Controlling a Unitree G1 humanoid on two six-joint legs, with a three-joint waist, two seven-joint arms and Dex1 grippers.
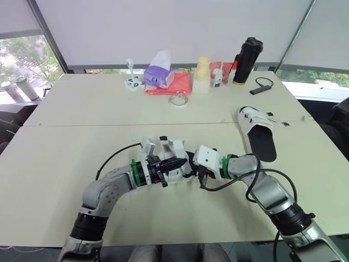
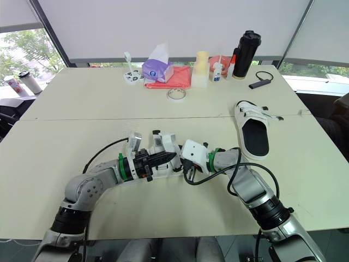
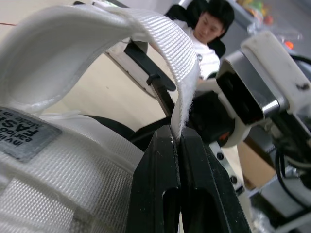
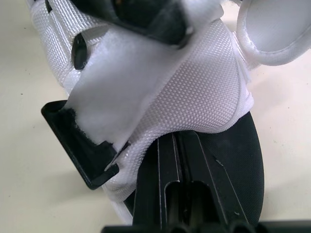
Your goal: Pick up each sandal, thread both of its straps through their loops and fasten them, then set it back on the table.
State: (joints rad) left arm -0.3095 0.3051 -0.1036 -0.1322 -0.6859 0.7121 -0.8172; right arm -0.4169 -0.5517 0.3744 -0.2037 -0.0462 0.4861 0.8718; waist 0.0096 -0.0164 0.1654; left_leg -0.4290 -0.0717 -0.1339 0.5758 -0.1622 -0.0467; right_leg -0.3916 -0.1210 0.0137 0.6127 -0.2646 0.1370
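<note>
Centre frame: left gripper (image 3: 176, 135) pinches the strap (image 3: 165, 35) end, ready for threading. The right gripper (image 4: 177, 141), jaws clamped on the sandal (image 4: 206, 90), we judge steadies it.

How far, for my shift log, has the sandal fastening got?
Done: nothing clearly. The other sandal lies flat on the table, strap ends splayed sideways; whether fastened, I cannot tell. In hand: the held sandal sits between both grippers, the left gripper pinching a white strap end, the right gripper gripping its body. Left: thread and fasten these straps, set it down, then handle the other sandal.
</note>
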